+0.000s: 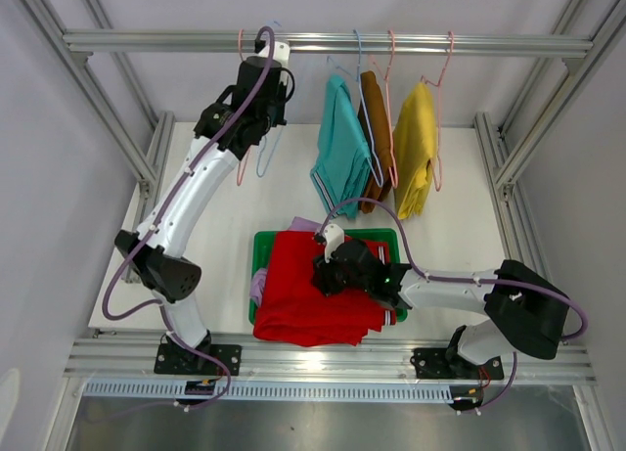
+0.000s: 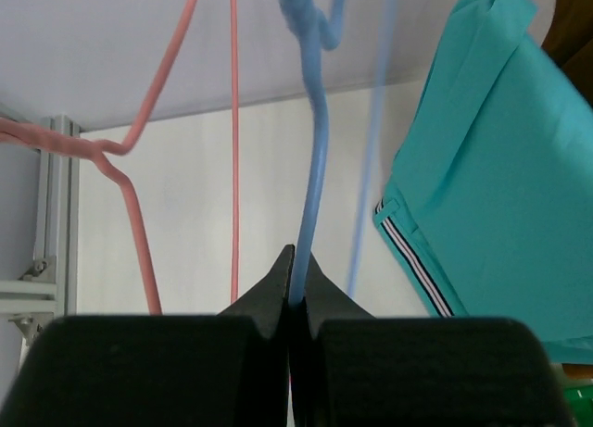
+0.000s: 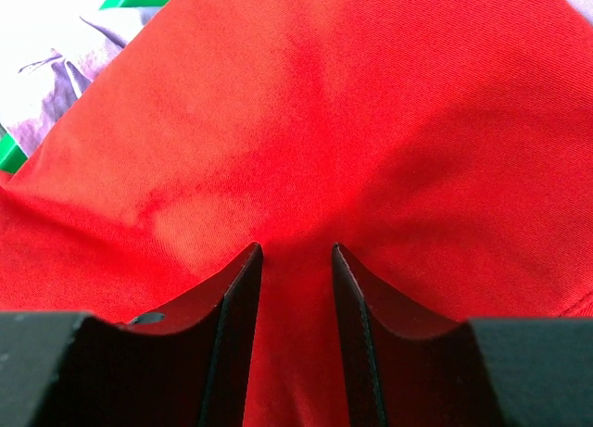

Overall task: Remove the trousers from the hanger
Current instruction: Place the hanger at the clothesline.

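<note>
The left claw (image 2: 295,260) is clenched on the bare blue hanger (image 2: 315,168). The right claw (image 3: 296,260) stands part-spread on the red trousers (image 1: 293,299), which lie over the lilac pair (image 1: 257,285) in the green tray (image 1: 260,244). Whether it pinches that fold I cannot tell. It should let go fully, then rise straight so no cloth drags. Teal (image 1: 342,148), brown (image 1: 372,104) and yellow (image 1: 416,143) hang on the rail (image 1: 147,43).

Lilac trousers (image 1: 257,284) mostly under red pair (image 1: 303,299)
</note>
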`<act>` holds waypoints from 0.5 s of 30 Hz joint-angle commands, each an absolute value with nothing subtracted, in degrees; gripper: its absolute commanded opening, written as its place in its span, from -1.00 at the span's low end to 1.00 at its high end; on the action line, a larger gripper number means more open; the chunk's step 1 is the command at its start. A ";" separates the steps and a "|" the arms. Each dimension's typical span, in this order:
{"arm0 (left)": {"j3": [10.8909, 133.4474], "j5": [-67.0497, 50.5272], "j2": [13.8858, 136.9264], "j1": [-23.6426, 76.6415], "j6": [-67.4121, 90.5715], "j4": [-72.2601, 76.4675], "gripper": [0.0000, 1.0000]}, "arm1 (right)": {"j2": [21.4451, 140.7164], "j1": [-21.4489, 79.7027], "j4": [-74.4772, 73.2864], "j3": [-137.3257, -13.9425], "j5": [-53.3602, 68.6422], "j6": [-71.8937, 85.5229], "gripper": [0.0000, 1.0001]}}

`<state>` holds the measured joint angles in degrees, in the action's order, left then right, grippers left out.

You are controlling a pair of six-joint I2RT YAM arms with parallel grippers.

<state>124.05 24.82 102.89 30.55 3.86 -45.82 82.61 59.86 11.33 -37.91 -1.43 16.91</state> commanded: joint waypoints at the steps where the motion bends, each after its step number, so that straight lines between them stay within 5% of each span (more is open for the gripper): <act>1: 121.31 23.12 101.52 29.79 5.45 -43.77 -0.99 | 83.50 59.77 11.87 -37.62 -0.70 16.79 -0.20; 15: 109.88 21.27 95.37 30.06 6.85 -41.13 -0.99 | 84.46 59.77 11.69 -37.79 -0.70 16.79 -0.19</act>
